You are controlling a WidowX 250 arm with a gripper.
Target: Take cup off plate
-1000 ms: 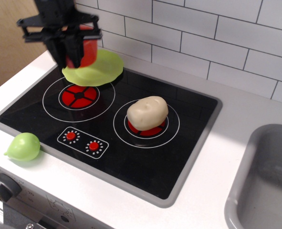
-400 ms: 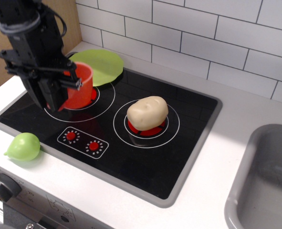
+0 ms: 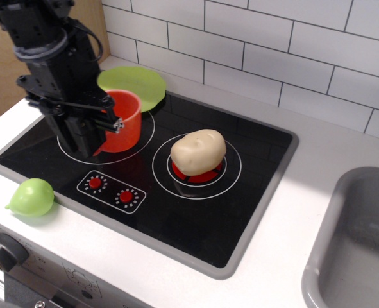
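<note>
The red-orange cup (image 3: 124,122) stands upright on the left burner of the black stovetop (image 3: 176,212), in front of the lime-green plate (image 3: 138,85) and off it. The plate lies flat at the stovetop's back left corner and carries nothing. My black gripper (image 3: 98,133) comes down from above at the cup's left side, and its fingers are closed on the cup's handle. The arm hides the cup's left wall and handle.
A beige potato (image 3: 198,152) sits on the right burner. A pale-green pear-shaped toy (image 3: 31,197) lies on the white counter at the front left. Printed red knobs (image 3: 111,190) mark the stovetop's front. A grey sink (image 3: 356,244) is at the right.
The gripper carried the cup off the plate, forward and down onto the left burner, then shifted it slightly right. The plate stayed at the back left.
</note>
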